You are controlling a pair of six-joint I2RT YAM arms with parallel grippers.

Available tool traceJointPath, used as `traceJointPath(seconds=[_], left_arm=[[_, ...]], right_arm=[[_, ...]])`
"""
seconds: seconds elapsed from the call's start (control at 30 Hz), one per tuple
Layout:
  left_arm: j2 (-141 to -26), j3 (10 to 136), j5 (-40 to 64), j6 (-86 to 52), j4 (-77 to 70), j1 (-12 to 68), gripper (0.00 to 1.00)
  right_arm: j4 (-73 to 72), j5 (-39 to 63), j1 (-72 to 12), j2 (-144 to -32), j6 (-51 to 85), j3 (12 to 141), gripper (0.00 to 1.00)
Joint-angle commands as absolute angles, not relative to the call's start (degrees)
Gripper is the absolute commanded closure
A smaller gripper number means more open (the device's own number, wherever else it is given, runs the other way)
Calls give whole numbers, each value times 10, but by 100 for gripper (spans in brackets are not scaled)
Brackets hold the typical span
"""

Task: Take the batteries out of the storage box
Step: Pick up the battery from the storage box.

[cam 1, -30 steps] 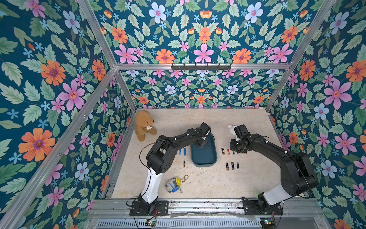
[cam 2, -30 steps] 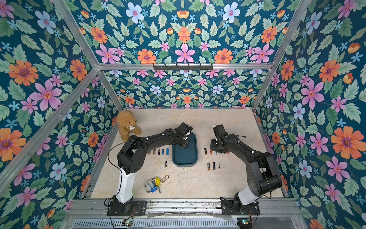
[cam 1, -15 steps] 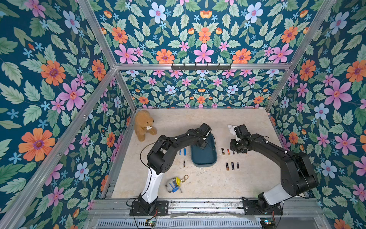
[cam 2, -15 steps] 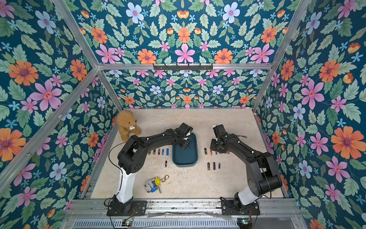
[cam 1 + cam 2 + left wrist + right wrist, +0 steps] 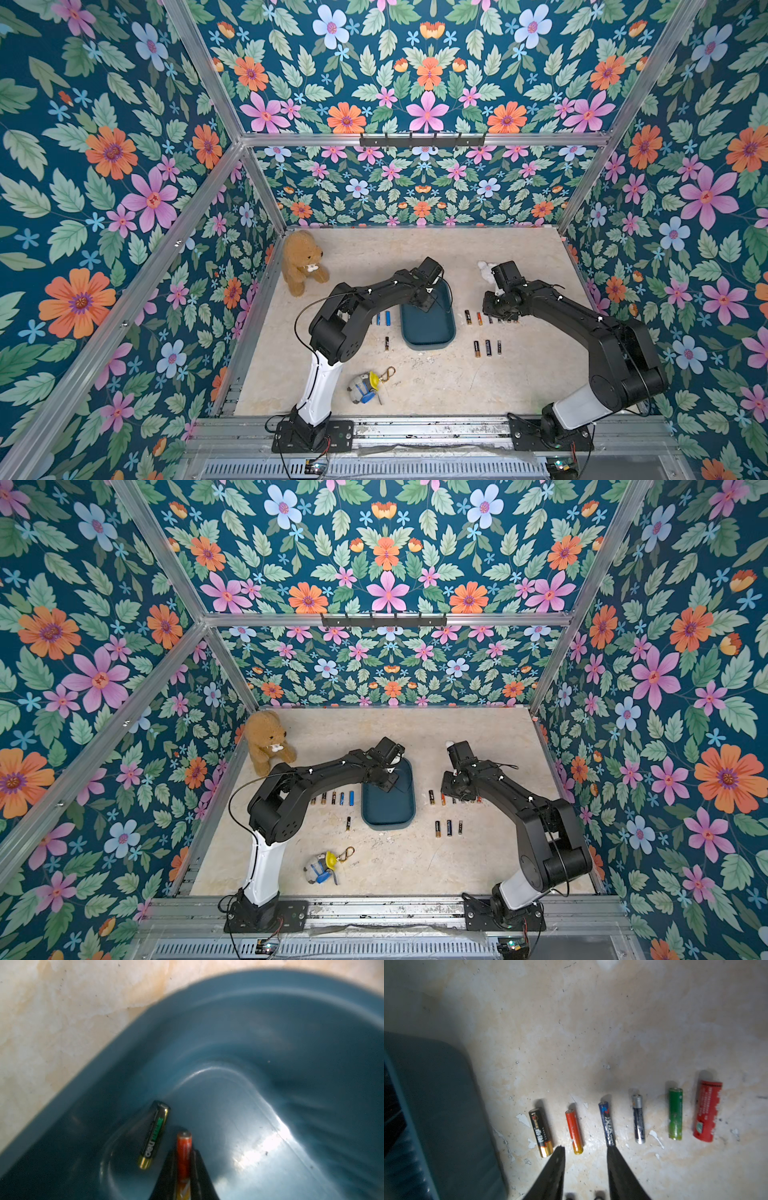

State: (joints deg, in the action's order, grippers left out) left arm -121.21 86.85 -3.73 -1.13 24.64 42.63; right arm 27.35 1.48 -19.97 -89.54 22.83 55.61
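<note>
- Right gripper hovers empty, jaws apart, over small cylindrical batteries rowed on the beige tabletop.
- Inside the shallow teal plastic storage box, left gripper clamps a slim orange-red battery.
- Next: lift it over the wall; a black-and-green battery lies beside, untaken.

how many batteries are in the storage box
2. A black-and-green battery lies on the storage box floor; a red battery beside it is pinched in the shut left gripper. More may be hidden beyond this wrist view.
</note>
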Motion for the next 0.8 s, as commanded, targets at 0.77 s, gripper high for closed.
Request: traceJointPath(seconds=[0.77], left_arm=[[-1114,841,-25,-75,259,427,93]], right_arm=[[262,26,-200,-888,218,547,61]])
